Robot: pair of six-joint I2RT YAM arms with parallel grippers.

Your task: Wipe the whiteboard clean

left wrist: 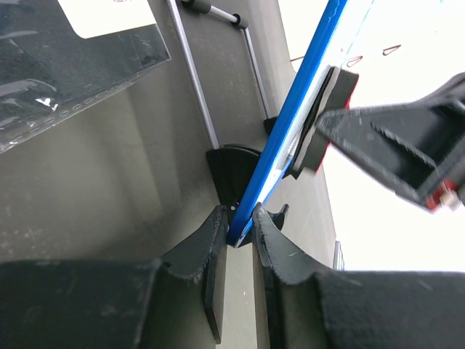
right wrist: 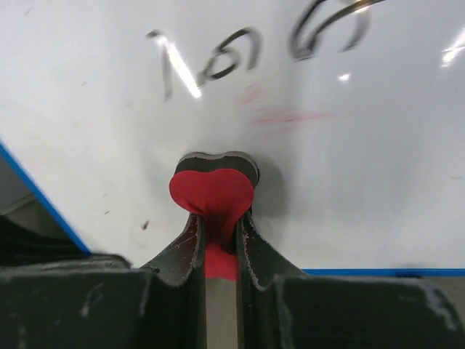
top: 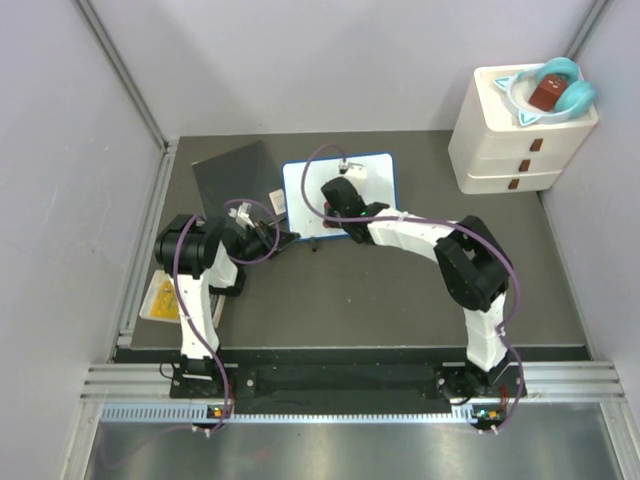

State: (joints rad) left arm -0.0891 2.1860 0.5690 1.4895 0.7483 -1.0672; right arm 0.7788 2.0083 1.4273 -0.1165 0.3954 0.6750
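The whiteboard (top: pixel 375 180), white with a thin blue rim, lies at the back middle of the table. My left gripper (top: pixel 290 238) is shut on its near left corner; the left wrist view shows the blue rim (left wrist: pixel 280 149) pinched between my fingertips (left wrist: pixel 272 225). My right gripper (top: pixel 335 190) is shut on a red eraser (right wrist: pixel 212 195) with a dark felt base and presses it on the board (right wrist: pixel 378 182). Dark scribbles (right wrist: pixel 218 62) and a faint red smear (right wrist: pixel 280 116) sit just beyond the eraser. The eraser also shows in the left wrist view (left wrist: pixel 330 116).
A dark grey square sheet (top: pixel 232 178) lies left of the board. A white drawer unit (top: pixel 520 135) with a teal object on top stands at the back right. A yellow packet (top: pixel 162 298) lies at the left edge. Grey walls enclose the table.
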